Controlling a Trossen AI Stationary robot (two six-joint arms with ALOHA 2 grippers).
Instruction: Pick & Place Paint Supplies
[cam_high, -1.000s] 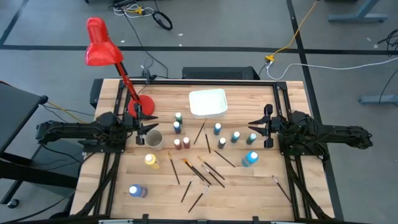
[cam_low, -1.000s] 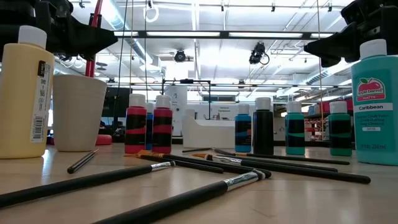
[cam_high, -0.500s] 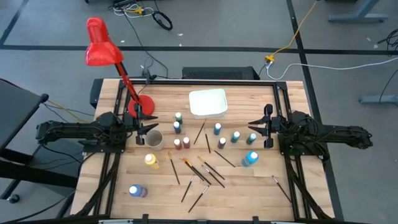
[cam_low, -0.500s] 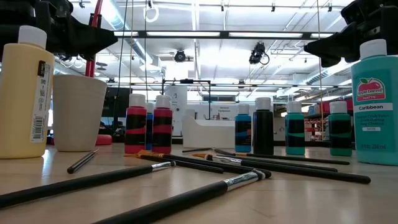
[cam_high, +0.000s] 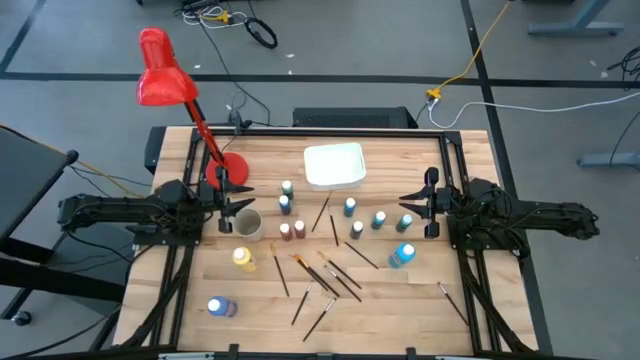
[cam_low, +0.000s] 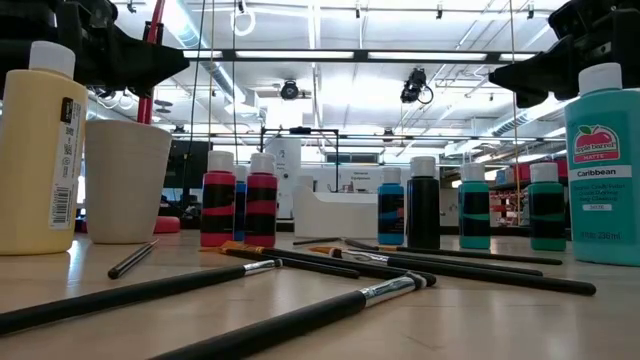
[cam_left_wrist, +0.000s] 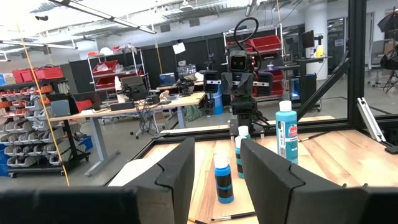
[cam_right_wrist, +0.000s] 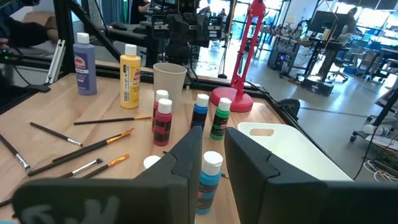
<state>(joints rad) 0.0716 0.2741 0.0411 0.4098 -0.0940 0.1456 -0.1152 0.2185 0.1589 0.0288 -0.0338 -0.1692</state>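
Note:
Small paint bottles stand upright mid-table: green (cam_high: 287, 188), blue (cam_high: 284, 205), two red-brown (cam_high: 292, 231), yellow (cam_high: 243, 258), blue (cam_high: 349, 207), two teal (cam_high: 391, 220) and a bigger teal one (cam_high: 402, 254). A purple-blue bottle (cam_high: 218, 307) sits near the front left. Dark-handled brushes (cam_high: 322, 280) lie scattered flat on the wood. My left gripper (cam_high: 228, 200) hovers open at the table's left, beside the cup. My right gripper (cam_high: 428, 203) hovers open at the right, near the teal bottles. In the right wrist view a blue bottle (cam_right_wrist: 209, 180) shows beyond the open fingers.
A shallow white tray (cam_high: 334, 165) sits at the far middle. A beige cup (cam_high: 249, 224) stands by the left gripper. A red desk lamp (cam_high: 165, 80) has its base (cam_high: 228, 168) at the far left. One brush (cam_high: 452, 300) lies alone at the near right.

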